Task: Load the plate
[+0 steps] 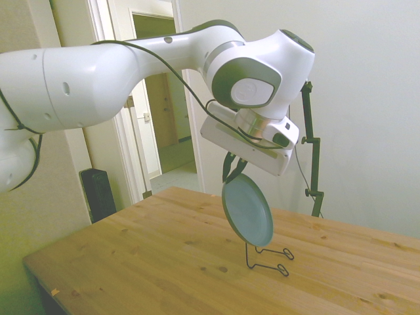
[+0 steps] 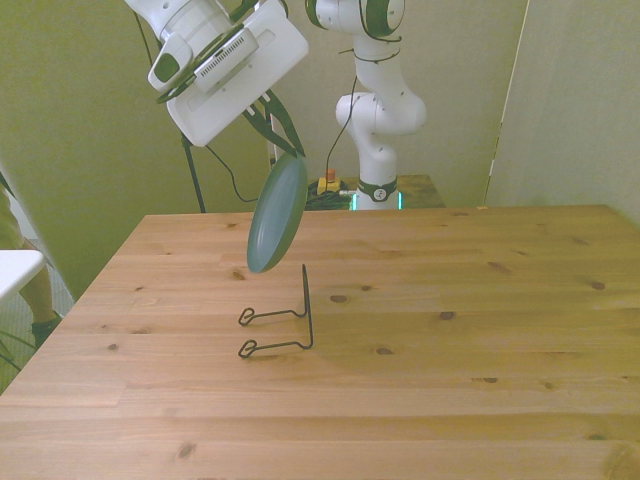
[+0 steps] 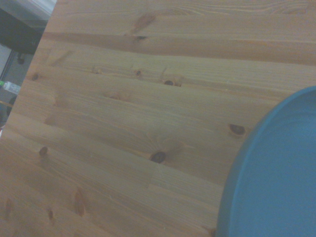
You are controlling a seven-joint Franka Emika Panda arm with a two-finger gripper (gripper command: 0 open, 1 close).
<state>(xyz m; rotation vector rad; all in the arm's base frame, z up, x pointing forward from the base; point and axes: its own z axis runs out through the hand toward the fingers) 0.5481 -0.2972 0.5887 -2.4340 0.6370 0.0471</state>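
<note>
The round teal plate (image 1: pixel 247 210) hangs tilted in the air, held by its upper rim. My gripper (image 1: pixel 235 168) is shut on that rim. In the front view the plate (image 2: pixel 278 215) floats just above and behind the upright of the thin black wire stand (image 2: pixel 285 320), apart from it. From the side, the wire stand (image 1: pixel 268 257) sits on the wooden table right below the plate's lower edge. The gripper (image 2: pixel 282 130) reaches down from the white arm. The wrist view catches a blue-green arc of the plate (image 3: pixel 276 177) over bare table boards.
The wooden table (image 2: pixel 480 340) stretches wide around the stand. A doorway and a dark speaker (image 1: pixel 98 193) lie beyond the table's far side in the side view. White furniture (image 2: pixel 15 270) sits off the table at the front view's left edge.
</note>
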